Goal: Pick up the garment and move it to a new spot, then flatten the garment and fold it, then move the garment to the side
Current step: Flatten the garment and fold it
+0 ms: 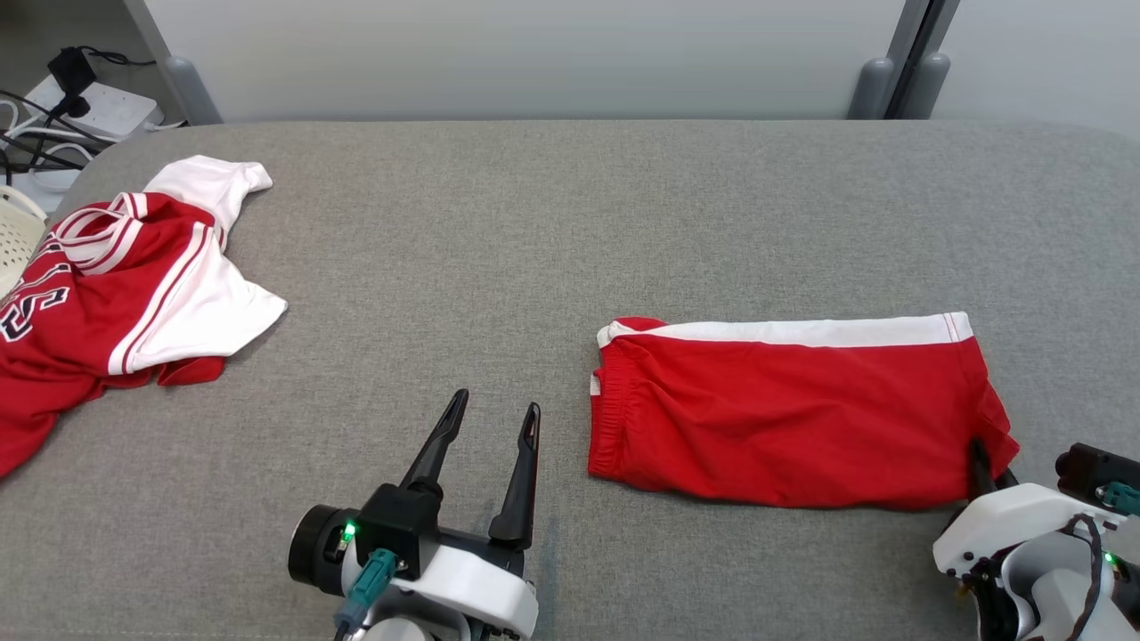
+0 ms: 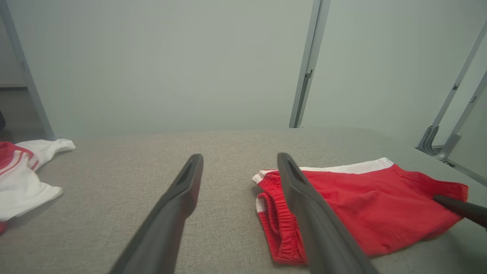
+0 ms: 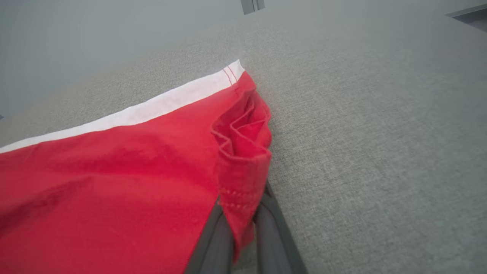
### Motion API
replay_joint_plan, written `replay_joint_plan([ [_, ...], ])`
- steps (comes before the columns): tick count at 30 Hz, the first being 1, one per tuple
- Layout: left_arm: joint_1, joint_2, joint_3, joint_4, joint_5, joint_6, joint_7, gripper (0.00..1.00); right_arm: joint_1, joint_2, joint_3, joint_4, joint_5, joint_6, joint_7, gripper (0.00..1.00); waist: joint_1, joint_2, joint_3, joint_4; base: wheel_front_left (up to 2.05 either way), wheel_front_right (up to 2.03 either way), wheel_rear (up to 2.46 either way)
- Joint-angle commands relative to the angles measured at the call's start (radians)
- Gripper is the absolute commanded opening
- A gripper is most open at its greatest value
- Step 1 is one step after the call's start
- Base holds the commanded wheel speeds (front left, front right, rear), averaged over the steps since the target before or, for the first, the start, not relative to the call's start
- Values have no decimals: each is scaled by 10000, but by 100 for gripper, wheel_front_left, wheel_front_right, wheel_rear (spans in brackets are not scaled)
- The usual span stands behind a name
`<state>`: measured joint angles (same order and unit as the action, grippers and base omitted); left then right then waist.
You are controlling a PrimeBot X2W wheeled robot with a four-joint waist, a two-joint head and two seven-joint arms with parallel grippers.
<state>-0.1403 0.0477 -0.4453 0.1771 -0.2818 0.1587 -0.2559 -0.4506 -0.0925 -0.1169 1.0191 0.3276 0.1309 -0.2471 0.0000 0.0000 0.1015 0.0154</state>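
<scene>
The shorts [image 1: 793,418] lie folded lengthways on the right half of the desk [image 1: 570,223], with the white stripe along the far edge and the waistband toward the middle. Your right pincer [image 1: 980,467] is clamped on the near hem corner, where the cloth bunches in pleats. Your left pincer [image 1: 496,402] stands apart and empty, just beside the waistband without touching it. This looks like the next fold or the slide aside. Either way, pulling one corner alone would likely skew the layers. Bring the left down on the near waistband corner, catch every layer, then move both ends together, low and level. Steer clear of the jersey [image 1: 116,294] at far left.
</scene>
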Motion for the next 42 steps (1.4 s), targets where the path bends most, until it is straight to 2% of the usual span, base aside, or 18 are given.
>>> replay_joint_plan([
  [1,-57,26,263,-202,70,61,-59,100,107,-38,121,-220,-188,-2,-146,100,0,0,-91,-55,0,0,0],
  [5,44,26,294,-203,137,91,-59,100,313,-135,-29,-710,-643,-2,-146,100,0,0,-250,-159,0,0,0],
  [11,216,26,470,-326,173,168,-59,100,1067,-352,513,-2516,-1978,-2,-147,100,0,0,-431,-346,0,0,0],
  [12,216,26,470,-326,173,168,-59,100,1067,-352,513,-2516,-1978,-2,-147,100,0,0,-431,-346,0,0,0],
  [20,392,26,705,-432,190,217,-59,100,2374,-422,1168,-5051,-2397,-2,-147,100,0,0,-597,-592,0,0,0],
  [24,451,26,788,-489,204,219,-59,100,2977,-394,1194,-5724,-2364,-2,-147,100,0,0,-625,-671,0,0,0],
  [31,517,26,863,-525,235,201,-59,100,3544,-212,921,-6192,-2214,-2,-147,100,0,0,-654,-768,0,0,0],
  [37,534,26,827,-499,229,186,-59,100,3705,-80,775,-6124,-2116,-2,-147,100,0,0,-683,-763,0,0,0],
  [42,509,26,832,-496,263,187,-59,100,3418,139,595,-5468,-1133,-2,-147,100,0,0,-597,-778,0,0,0],
])
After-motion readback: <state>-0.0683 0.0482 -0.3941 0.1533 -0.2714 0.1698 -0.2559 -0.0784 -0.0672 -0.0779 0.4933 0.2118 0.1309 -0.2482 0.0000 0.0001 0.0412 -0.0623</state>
